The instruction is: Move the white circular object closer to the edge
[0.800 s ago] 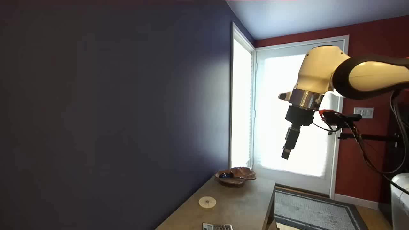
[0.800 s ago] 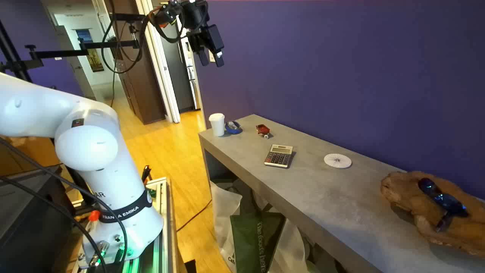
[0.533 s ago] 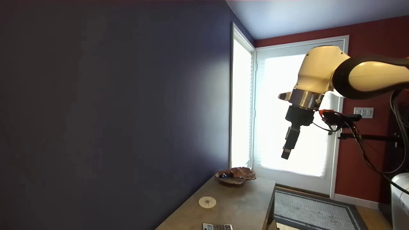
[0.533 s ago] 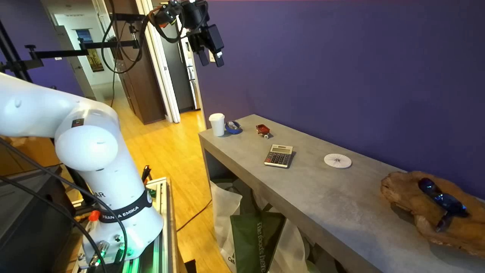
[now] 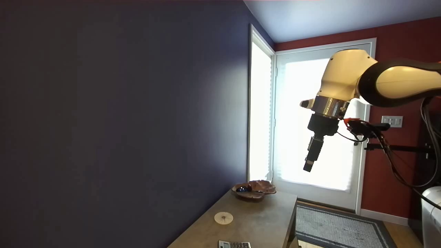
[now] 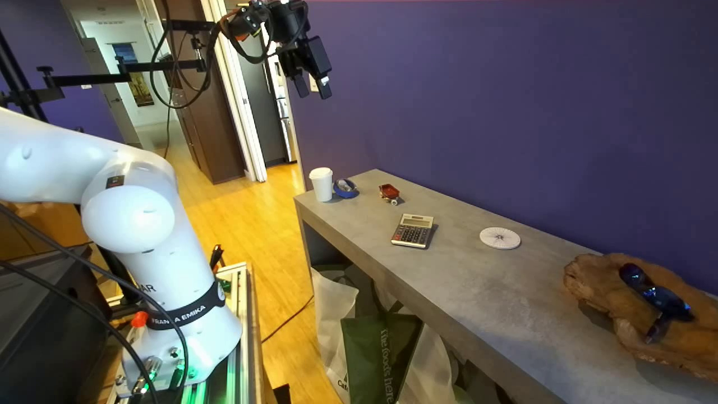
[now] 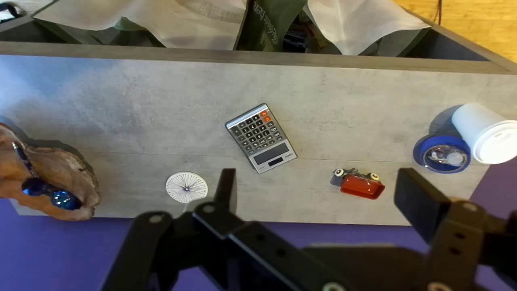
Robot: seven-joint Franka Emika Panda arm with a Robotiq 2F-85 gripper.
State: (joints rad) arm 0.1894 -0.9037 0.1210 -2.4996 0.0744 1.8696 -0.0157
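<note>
In an exterior view, a flat, rayed white disc (image 6: 500, 238) lies toward the far edge of the mottled table (image 6: 465, 283), left of a rough wooden bowl (image 6: 622, 314) and right of a calculator (image 6: 414, 231). The end effector (image 6: 314, 93) hangs spread apart.

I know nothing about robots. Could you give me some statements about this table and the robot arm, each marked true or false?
1. The white disc lies flat on the table. True.
2. The gripper is open and holds nothing. True.
3. The disc hangs over the table's front edge. False: it lies wholly on the table, nearer the purple wall than that edge.
4. A cup has tipped over. False: the white cup stands upright.
5. The calculator lies between the disc and a small red toy. True.
6. Glasses lie against the calculator. False: the sunglasses rest in the wooden bowl.
</note>
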